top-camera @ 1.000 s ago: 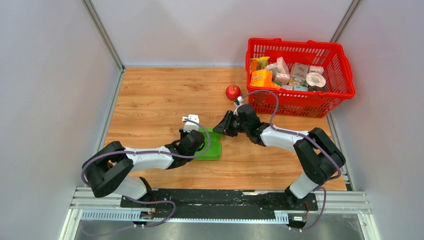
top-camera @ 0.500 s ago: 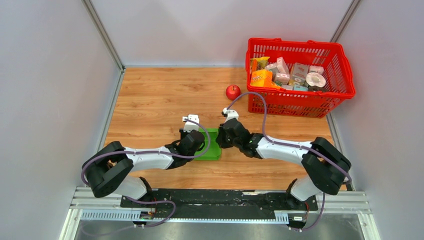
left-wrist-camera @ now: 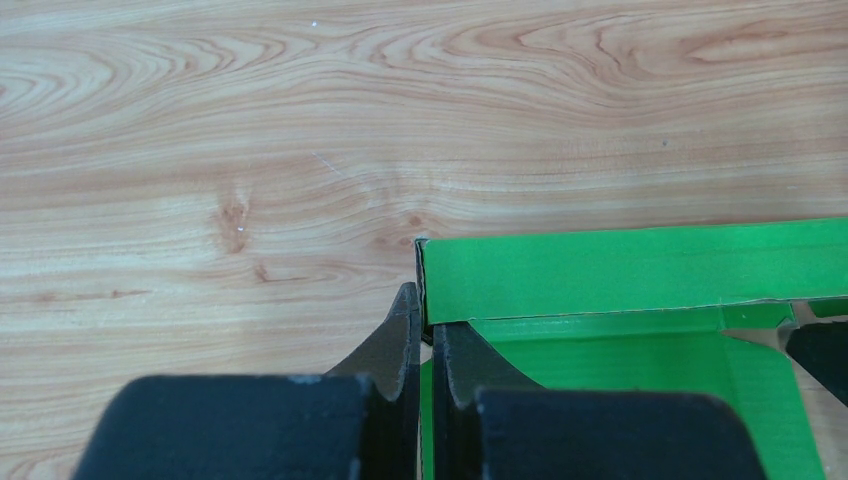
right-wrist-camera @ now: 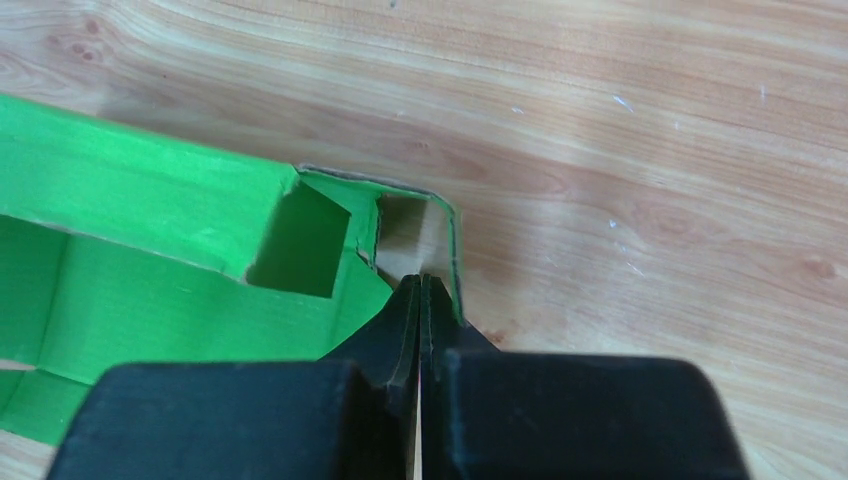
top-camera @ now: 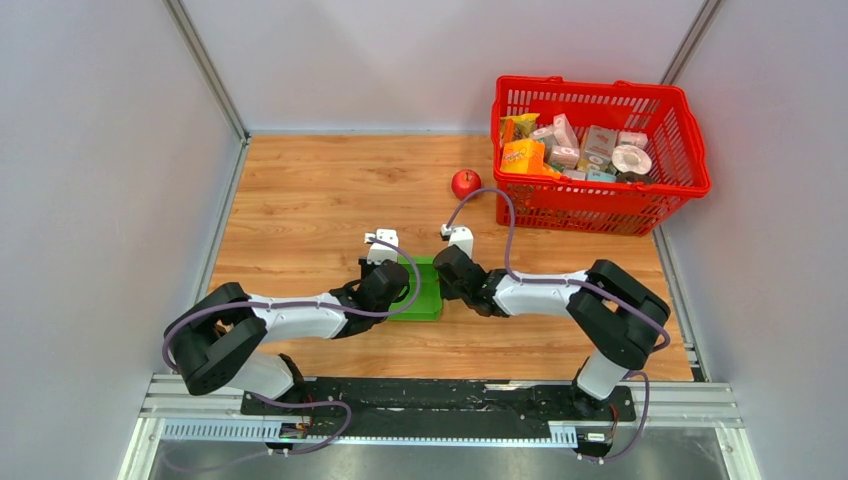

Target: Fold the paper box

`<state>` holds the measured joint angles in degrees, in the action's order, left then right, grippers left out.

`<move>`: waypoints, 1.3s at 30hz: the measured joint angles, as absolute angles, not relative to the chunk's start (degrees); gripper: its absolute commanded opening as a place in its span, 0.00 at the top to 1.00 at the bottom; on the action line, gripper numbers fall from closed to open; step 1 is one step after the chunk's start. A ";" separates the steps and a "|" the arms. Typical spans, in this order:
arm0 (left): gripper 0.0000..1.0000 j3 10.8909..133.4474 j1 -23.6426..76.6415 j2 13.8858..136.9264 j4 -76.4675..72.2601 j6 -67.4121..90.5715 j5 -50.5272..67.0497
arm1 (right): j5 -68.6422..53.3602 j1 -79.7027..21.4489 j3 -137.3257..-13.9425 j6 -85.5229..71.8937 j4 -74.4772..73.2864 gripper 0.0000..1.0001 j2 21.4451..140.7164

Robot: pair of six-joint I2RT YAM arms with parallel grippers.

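Observation:
The bright green paper box [top-camera: 428, 298] lies partly folded on the wooden table between my two arms. My left gripper [top-camera: 401, 284] is at the box's left side. In the left wrist view that gripper [left-wrist-camera: 428, 322] is shut on the box's thin upright wall [left-wrist-camera: 620, 268], with green card showing between the pads. My right gripper [top-camera: 441, 279] is at the box's right end. The right wrist view shows this gripper [right-wrist-camera: 420, 288] shut, its tips inside the corner of the box [right-wrist-camera: 150, 190]. The end wall runs just outside the right finger, and nothing shows between the pads.
A red apple [top-camera: 465, 184] lies behind the box, towards the back right. A red basket [top-camera: 590, 212] with several small printed packages stands at the back right corner. Grey walls enclose the table on three sides.
My right gripper has moved down and slightly nearer, from above the box's right end, and has closed. The left gripper has kept its grip and place.

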<state>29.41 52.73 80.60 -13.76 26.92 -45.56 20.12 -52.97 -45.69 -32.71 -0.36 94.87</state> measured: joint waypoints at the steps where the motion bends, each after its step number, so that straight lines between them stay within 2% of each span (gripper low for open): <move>1: 1.00 29.41 52.73 80.60 -13.78 26.92 -45.54 | 20.12 -52.97 -45.74 -32.67 0.40 1.00 95.26; 13: 1.00 29.41 52.73 80.60 -13.82 26.94 -45.54 | 17.98 -53.98 -45.78 -30.26 11.90 0.99 96.57; 15: 1.00 29.41 52.73 80.60 -13.85 26.94 -45.54 | 17.56 -53.98 -45.50 -30.11 11.94 0.91 96.40; 20: 1.00 29.41 52.73 80.60 -13.96 26.94 -45.54 | 17.56 -53.98 -42.24 -30.09 7.20 0.82 90.24; 23: 1.00 29.41 52.73 80.60 -13.98 26.94 -45.52 | 18.68 -53.98 -40.97 -29.87 2.87 0.71 84.95; 24: 1.00 29.41 52.73 80.60 -13.98 26.96 -45.52 | 19.09 -53.98 -40.75 -29.74 1.96 0.63 83.70; 27: 1.00 29.41 52.73 80.62 -13.98 26.96 -45.47 | 20.18 -53.93 -40.66 -28.56 -0.10 0.54 81.84; 32: 1.00 29.41 52.73 80.62 -13.98 26.96 -45.43 | 21.52 -53.08 -42.50 -25.56 -3.09 0.58 84.29; 37: 1.00 29.41 52.73 80.62 -13.98 26.96 -45.50 | 23.07 -52.36 -47.94 -22.65 -4.03 0.73 88.88; 39: 1.00 29.41 52.73 80.62 -14.00 26.94 -45.45 | 23.29 -52.36 -49.21 -21.85 -3.64 0.85 90.06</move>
<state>29.41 52.73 80.62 -14.00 26.94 -45.45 23.29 -52.36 -49.21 -21.85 -3.64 90.06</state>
